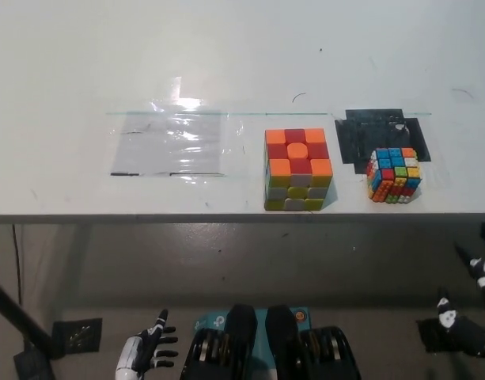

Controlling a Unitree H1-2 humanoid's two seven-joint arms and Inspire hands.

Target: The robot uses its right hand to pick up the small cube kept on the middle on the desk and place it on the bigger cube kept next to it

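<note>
Left hand (147, 348) spread open below white desk (68, 79) — right hand (471, 317) low, grip unclear, grey floor (226, 261).

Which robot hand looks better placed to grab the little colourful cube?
The right robot hand, probably. It hangs low at the picture's right edge, the same side as the small cube on the black patch. The left robot hand rests at the lower left, with the bigger cube in between.
</note>
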